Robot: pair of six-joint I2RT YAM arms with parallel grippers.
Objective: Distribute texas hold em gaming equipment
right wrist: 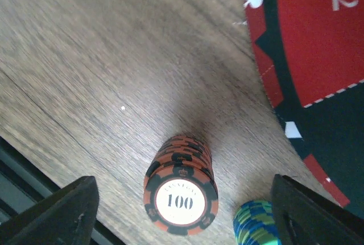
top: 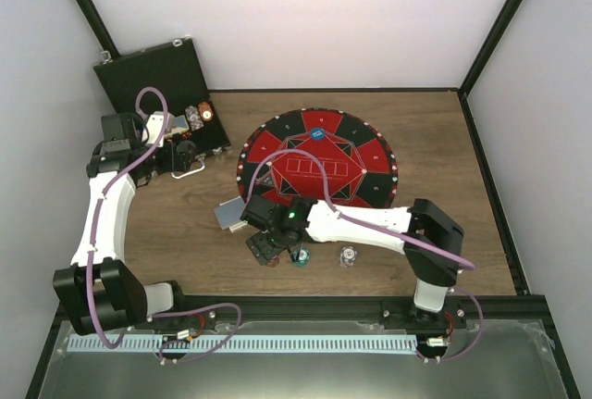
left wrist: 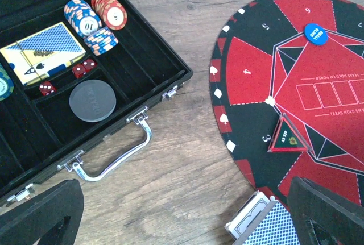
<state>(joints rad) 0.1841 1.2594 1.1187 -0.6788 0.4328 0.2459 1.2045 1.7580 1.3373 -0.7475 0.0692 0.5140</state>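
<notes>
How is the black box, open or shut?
Open: the lid of the black box is swung back; chips, a card deck and red dice show inside.

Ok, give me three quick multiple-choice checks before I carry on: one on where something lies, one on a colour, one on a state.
1. The blue marker disc lies: A off the mat, to its left; B on the mat; C off the mat, in front of it.
2. The chip stack under the right claw is: A white; B teal; C brown.
3. The right claw is: A shut on the stack; B open, clear of the stack; C shut on nothing.

Answers: 1 B, the disc sits on the mat's red field. 2 C, the stack is brown with 100 on top. 3 B, bare wood shows on both sides between the stack and the fingers.
</notes>
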